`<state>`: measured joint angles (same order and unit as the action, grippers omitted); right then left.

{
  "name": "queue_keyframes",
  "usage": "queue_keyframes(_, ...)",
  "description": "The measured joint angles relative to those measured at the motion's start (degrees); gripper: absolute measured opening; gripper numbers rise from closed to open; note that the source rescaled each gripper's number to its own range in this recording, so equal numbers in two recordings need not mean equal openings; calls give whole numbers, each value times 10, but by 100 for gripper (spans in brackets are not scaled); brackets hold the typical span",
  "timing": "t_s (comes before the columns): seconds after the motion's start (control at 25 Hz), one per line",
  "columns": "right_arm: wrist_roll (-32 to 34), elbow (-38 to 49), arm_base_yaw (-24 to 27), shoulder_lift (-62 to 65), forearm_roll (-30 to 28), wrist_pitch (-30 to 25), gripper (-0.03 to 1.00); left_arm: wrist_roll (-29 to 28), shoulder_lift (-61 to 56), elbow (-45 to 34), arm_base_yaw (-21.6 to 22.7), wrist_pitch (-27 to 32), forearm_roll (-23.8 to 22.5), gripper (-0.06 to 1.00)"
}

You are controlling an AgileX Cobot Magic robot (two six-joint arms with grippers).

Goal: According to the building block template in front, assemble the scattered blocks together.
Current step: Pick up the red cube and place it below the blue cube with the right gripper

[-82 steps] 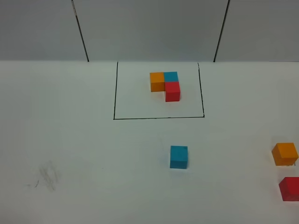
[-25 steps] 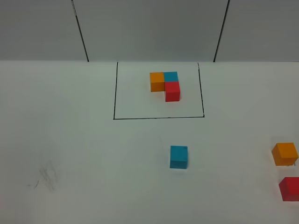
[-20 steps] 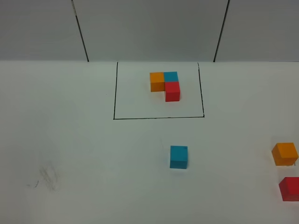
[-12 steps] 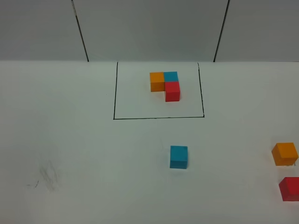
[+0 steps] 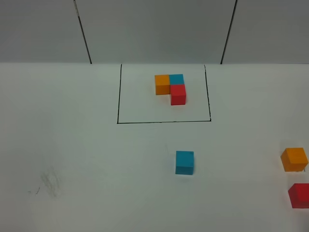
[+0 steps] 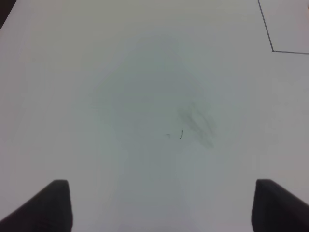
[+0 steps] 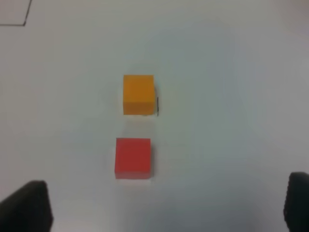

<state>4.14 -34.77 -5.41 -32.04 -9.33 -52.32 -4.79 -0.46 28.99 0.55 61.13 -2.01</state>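
- The scattered blocks lie apart on the white table [image 5: 72,145] in the exterior high view. The teal block [image 5: 184,162] sits just in front of the black-line rectangle [image 5: 164,122]. The orange block [image 5: 294,159] and the red block [image 5: 299,195] are near each other at the right edge, well apart from the teal one. Inside the rectangle stands the building block template [image 5: 171,87]: orange and teal side by side, red in front of the teal. I see neither arm here. I judge that nothing is assembled yet and the first pick is still to come.
- In the left wrist view, my left gripper [image 6: 161,208] hangs over bare table bearing a grey scuff mark [image 6: 195,121]. Its jaws are spread wide with nothing between them, and no block is in sight. I read this arm as idle.
- In the right wrist view, my right gripper [image 7: 164,203] looks down on the orange block [image 7: 138,94] and the red block [image 7: 133,158], the red nearer the fingers with a gap between the two. The jaws are released wide and empty. Next, I judge, I should lower this gripper squarely over one cube, close on it without nudging its neighbour, and carry it to the teal block.
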Motion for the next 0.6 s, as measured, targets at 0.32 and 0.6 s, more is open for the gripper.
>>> queue_keyframes(0.32,44,-1,0,-227,-13,92,94,0,0,0,0,0,0,66)
queue_keyframes(0.6,61,-1,9,-392,22,159,92,0,0,0,0,0,0,66)
